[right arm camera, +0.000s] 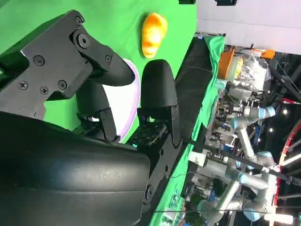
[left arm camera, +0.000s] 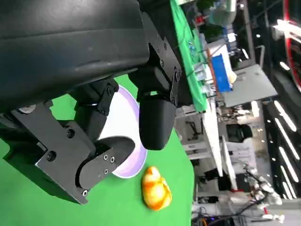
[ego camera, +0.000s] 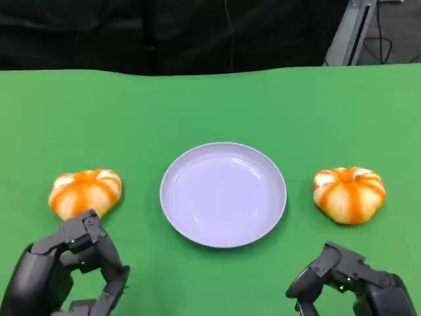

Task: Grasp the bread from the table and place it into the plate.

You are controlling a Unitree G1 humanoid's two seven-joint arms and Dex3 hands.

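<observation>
Plate: a pale lilac round plate [ego camera: 223,194] sits mid-counter with nothing in it; its rim also shows behind the fingers in the left wrist view [left arm camera: 134,162] and the right wrist view [right arm camera: 133,96].
Left bread: an orange-and-white striped bun [ego camera: 85,191] lies on the counter left of the plate, apart from it, just beyond the left hand.
Right bread: a matching bun [ego camera: 349,193] lies right of the plate, apart from it and ahead of the right hand.
Left hand: the left hand [ego camera: 72,273] hovers at the near edge, fingers nearly closed, holding nothing.
Right hand: the right hand [ego camera: 348,283] hovers at the near edge, fingers spread, holding nothing.
Counter: covered in plain green cloth [ego camera: 210,105].
Room: a dark curtain [ego camera: 164,33] behind the counter; the wrist views show a cluttered workshop with other robot arms [right arm camera: 244,141].
</observation>
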